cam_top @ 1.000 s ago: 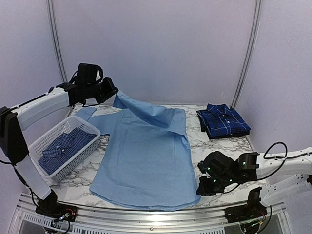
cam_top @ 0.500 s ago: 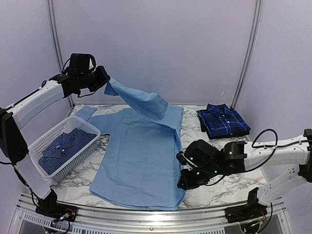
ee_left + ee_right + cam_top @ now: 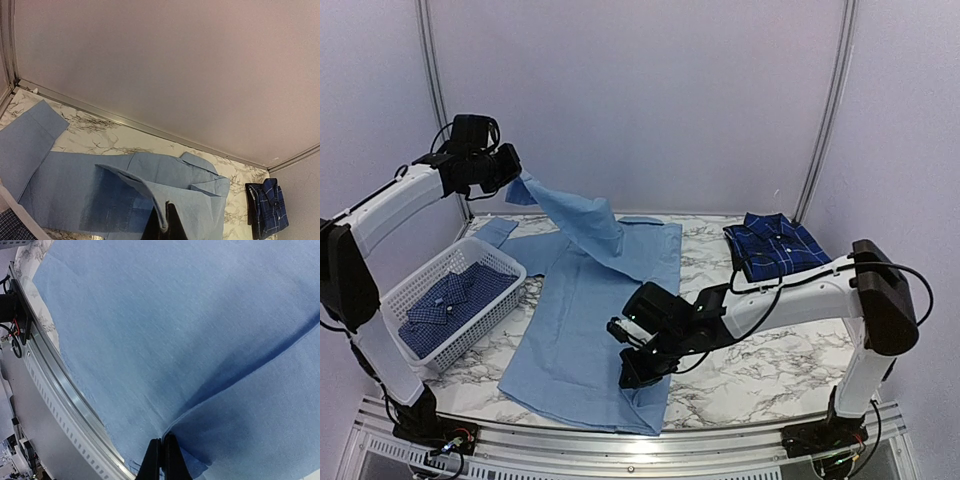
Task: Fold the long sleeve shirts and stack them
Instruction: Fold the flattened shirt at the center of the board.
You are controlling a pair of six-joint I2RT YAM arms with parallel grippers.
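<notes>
The plain light blue shirt (image 3: 585, 330) lies spread on the marble table, its right side lifted and carried over the body. My left gripper (image 3: 516, 176) is high at the far left, shut on the shirt's upper edge, which hangs from it as a drape (image 3: 200, 200). My right gripper (image 3: 632, 372) is low over the shirt's near part, shut on its hem edge (image 3: 172, 432). The dark navy plaid shirt (image 3: 778, 246) lies folded at the far right; it also shows in the left wrist view (image 3: 265, 207). The small-check shirt (image 3: 445, 300) lies in the basket.
A white mesh basket (image 3: 510, 270) stands at the left of the table. The metal front rail (image 3: 65, 395) runs just beside my right gripper. Bare marble (image 3: 780, 350) shows to the right of the light blue shirt. Grey walls close the back.
My right gripper has moved left across the shirt, dragging the hem's right side over the body. My left gripper has moved left and up with the upper edge.
</notes>
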